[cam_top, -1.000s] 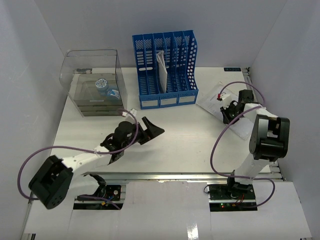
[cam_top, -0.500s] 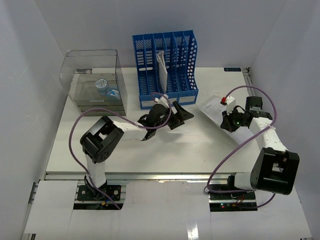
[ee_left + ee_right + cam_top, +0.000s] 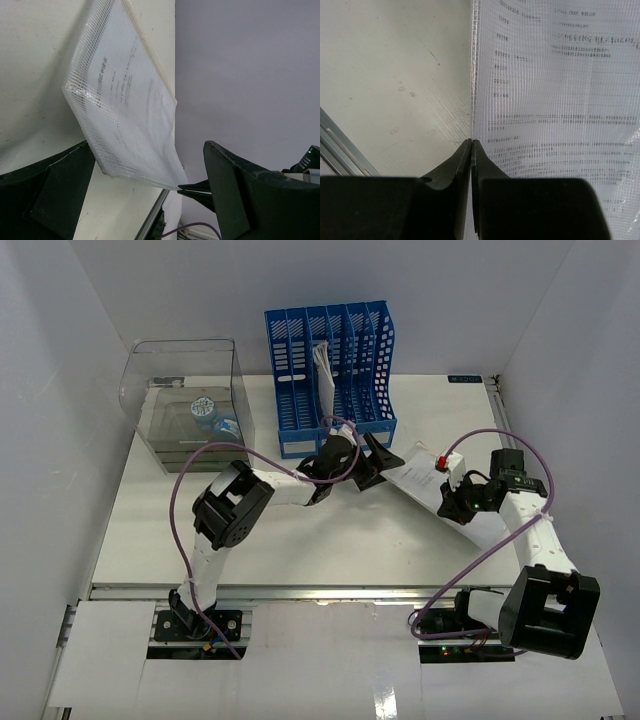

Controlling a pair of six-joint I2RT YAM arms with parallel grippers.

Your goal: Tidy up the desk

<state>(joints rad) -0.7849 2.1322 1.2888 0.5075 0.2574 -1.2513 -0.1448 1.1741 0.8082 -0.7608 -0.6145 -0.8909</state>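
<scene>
**Right fingers pinch the document sleeve; left fingers spread beside it**

The desk (image 3: 300, 530) is the broad white top that carries everything in the scene, with a metal rail along its near edge just beyond the two arm bases.

A mesh document sleeve (image 3: 415, 478) with printed sheets inside lies right of centre, angled from the middle towards the near right. The right fingers (image 3: 464, 156) are pressed together on its edge. In the right wrist view the sleeve's border runs straight down into the seam where they meet. From the left wrist view the pinched edge stands clear of the desk, so the sleeve (image 3: 125, 105) sits tilted.

The left arm reaches across from the near left, and the left fingers (image 3: 65, 175) are spread wide at the sleeve's left end, one on either side of it. Whether either finger touches the plastic cannot be told.

At the far edge, near the middle, stands a blue file rack (image 3: 350, 350), upright, with white papers (image 3: 322, 370) in one of its middle slots. The left arm's wrist is just in front of the rack. In the far left corner sits a clear plastic box (image 3: 175, 370) holding a small blue and white item (image 3: 205, 410) too small to identify.
</scene>
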